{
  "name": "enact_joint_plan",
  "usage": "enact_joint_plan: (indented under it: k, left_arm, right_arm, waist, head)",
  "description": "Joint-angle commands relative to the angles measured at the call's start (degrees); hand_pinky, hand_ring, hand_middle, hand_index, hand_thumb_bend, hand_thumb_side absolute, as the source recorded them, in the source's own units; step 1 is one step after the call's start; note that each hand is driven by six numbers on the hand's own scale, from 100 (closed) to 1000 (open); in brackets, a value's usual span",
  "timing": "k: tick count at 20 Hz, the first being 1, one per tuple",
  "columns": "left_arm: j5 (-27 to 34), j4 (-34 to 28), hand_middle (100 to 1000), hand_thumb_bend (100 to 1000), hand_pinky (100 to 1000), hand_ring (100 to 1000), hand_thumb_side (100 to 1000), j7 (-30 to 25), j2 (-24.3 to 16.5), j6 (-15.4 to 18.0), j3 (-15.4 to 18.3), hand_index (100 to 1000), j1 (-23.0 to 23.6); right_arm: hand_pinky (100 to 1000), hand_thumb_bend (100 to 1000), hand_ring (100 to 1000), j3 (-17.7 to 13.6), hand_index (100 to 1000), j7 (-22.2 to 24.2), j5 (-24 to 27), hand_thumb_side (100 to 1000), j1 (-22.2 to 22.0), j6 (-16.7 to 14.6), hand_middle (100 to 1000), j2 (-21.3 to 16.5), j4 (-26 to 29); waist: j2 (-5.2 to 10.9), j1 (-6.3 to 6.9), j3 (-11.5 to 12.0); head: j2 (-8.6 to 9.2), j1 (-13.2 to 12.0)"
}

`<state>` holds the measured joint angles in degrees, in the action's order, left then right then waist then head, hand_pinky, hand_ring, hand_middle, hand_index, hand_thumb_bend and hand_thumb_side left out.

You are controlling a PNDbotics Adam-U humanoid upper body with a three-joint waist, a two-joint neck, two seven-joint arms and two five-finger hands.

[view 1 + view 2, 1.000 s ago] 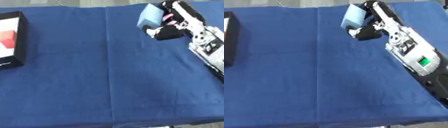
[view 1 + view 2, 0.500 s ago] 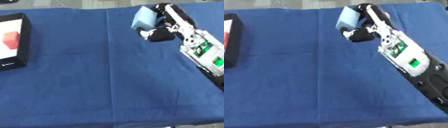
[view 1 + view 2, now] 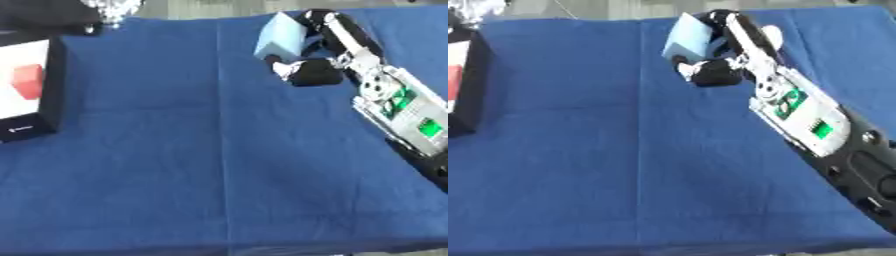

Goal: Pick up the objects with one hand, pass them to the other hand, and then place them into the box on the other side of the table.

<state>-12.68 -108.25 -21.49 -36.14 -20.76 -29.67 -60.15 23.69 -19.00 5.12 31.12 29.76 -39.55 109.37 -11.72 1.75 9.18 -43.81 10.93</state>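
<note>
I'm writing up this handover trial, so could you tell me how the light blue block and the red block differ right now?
The light blue block is held by the right hand, fingers curled round it, over the upper centre of the blue cloth; the red block lies in the black box at the left edge, untouched. The light blue one appears larger and tilted; the red one lies flat. Both are plain, solid-coloured blocks.

One light-blue block (image 3: pixel 280 42) at upper centre, two hands (image 3: pixel 319 60), one black box (image 3: pixel 30 87) at the left edge, one red cube (image 3: pixel 28 81) inside it, one blue cloth (image 3: pixel 175 165).
</note>
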Motion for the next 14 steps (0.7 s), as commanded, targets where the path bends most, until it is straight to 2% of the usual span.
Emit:
enact_joint_plan:
  k: [1,6,14]
  left_arm:
    - [-1.74,1.53,724,140,789,751,507,-1.09,1.04,0.37,-1.29,751,-1.78]
    - [-4.65,5.84,731,150,791,756,497,-1.3,4.52,1.64,-3.95,757,-2.98]
    - [-7.97,10.26,744,201,794,766,463,-0.79,8.05,5.13,-5.91,772,-3.77]
  right_arm:
    - [628,219,738,0.17,518,-1.36,0.92,100,0.96,-1.69,599,-0.24,-0.25]
    - [630,216,739,1.1,519,-1.27,0.83,100,1.24,-3.3,600,0.18,-0.69]
    - [630,214,739,1.96,519,0.15,0.54,100,1.6,-3.97,600,0.72,0.15]
  waist:
    - [1.42,0.02,0.11]
    - [1.41,0.13,0.21]
    - [1.27,0.15,0.1]
  head:
    - [-0.31,-0.33]
    - [-0.31,-1.08]
    - [-0.31,-1.6]
